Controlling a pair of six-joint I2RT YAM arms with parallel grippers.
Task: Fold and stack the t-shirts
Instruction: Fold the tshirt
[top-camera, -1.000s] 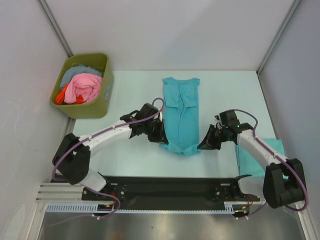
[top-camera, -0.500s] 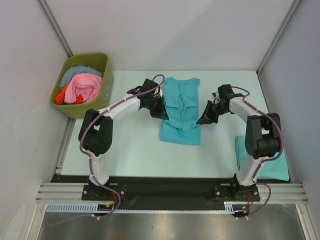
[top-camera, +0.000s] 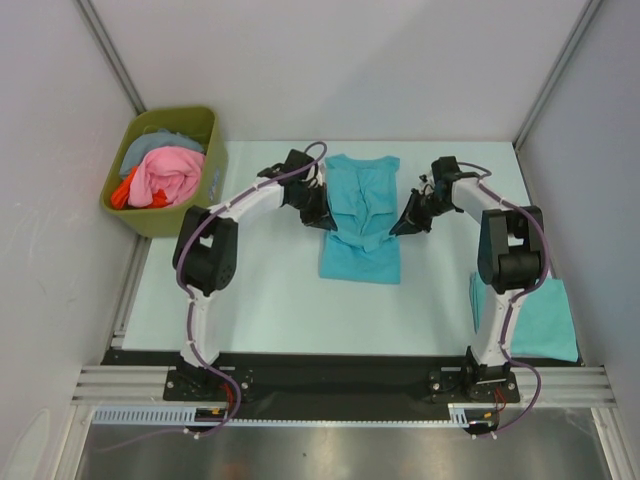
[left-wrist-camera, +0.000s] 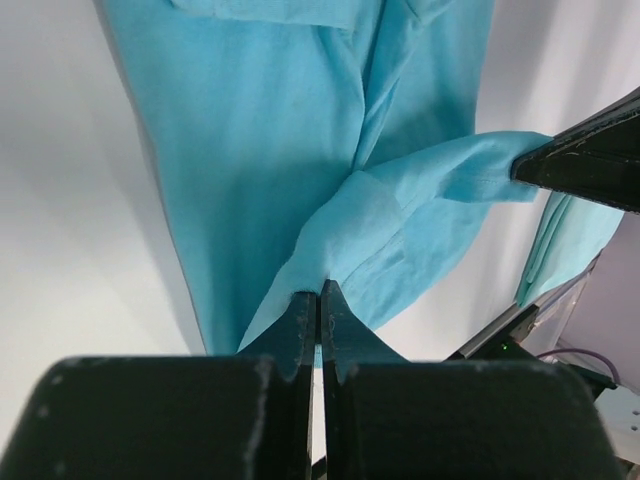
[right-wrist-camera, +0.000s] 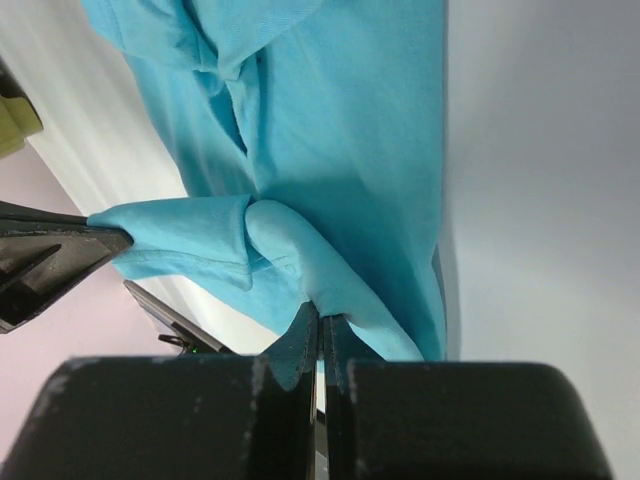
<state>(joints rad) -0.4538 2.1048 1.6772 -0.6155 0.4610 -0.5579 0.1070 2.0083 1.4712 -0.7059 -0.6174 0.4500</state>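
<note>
A turquoise t-shirt (top-camera: 360, 190) lies lengthwise in the middle of the table, its near end lifted and doubled back over itself. My left gripper (top-camera: 326, 221) is shut on that raised hem at its left corner (left-wrist-camera: 320, 290). At the right corner (right-wrist-camera: 322, 318), my right gripper (top-camera: 399, 229) is shut on the same hem. The cloth sags in a fold between the two grippers (left-wrist-camera: 400, 200). A second t-shirt (top-camera: 535, 320), folded flat, lies at the table's near right, partly behind the right arm.
An olive-green bin (top-camera: 205, 195) holding pink, grey and red clothes stands at the back left. Grey walls close in the table on the left, right and far sides. The black base rail (top-camera: 330, 380) runs along the near edge.
Both grippers have moved away from the bases, carrying the shirt's near hem toward the collar. The shirt's visible length has shortened as its lower half doubles over.
</note>
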